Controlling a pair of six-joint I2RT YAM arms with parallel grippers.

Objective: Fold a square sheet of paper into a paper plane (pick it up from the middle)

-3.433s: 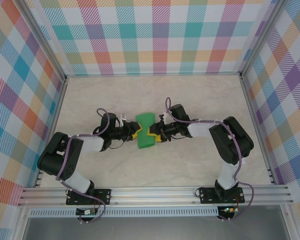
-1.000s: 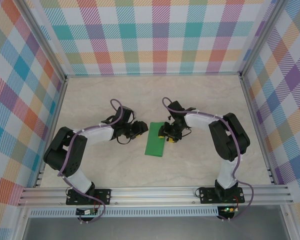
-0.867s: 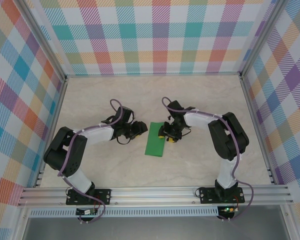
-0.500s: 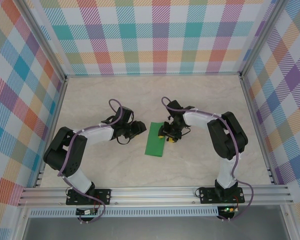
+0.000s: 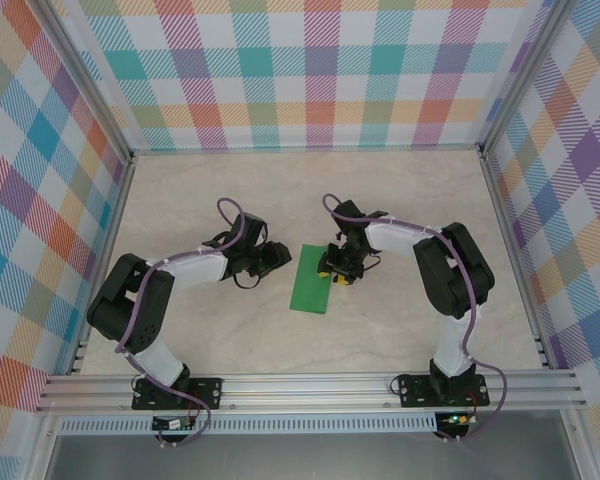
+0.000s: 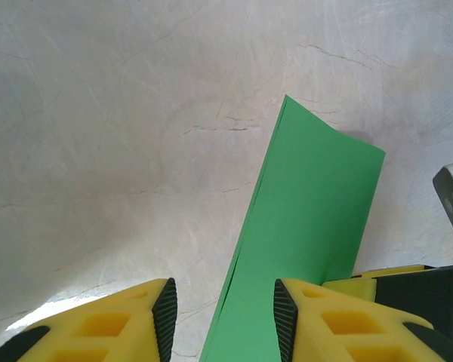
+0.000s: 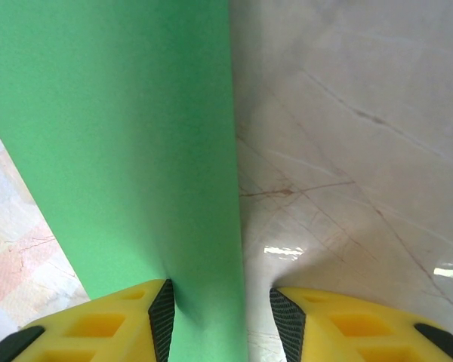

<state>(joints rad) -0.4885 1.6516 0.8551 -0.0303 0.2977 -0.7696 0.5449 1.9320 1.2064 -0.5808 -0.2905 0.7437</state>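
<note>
Yellow-fingered left gripper point(image 5: 273, 258) part-open, empty, just left of the thin bright-green paper sheet point(image 5: 312, 282), folded to a long strip, flat on pale marbled table point(image 5: 400, 320); right gripper point(image 5: 332, 270) part-open over its right edge, clamping nothing. Judged light, limp, slippery, crease-prone; pinch a long edge mid-length.

- Top view is bright and really even, soft diffuse light from overhead. The square sheet of paper point(image 5: 311, 280) comes out saturated green with nothing blown out on it.
- Shadows up there are short and faint, just soft grey on the table point(image 5: 180, 195) left and right of the paper.
- Right wrist view: two small white glare spots on the table right of the paper, and it goes greyer low down just beside the paper's edge.
- Left wrist view: bright patch lower left of the paper, thin shadow along its far right edge.
- Up close the paper looks a bit soft.
- Frame posts point(image 5: 85, 80) far out from the paper lean outward, so some wide-angle distortion.
</note>
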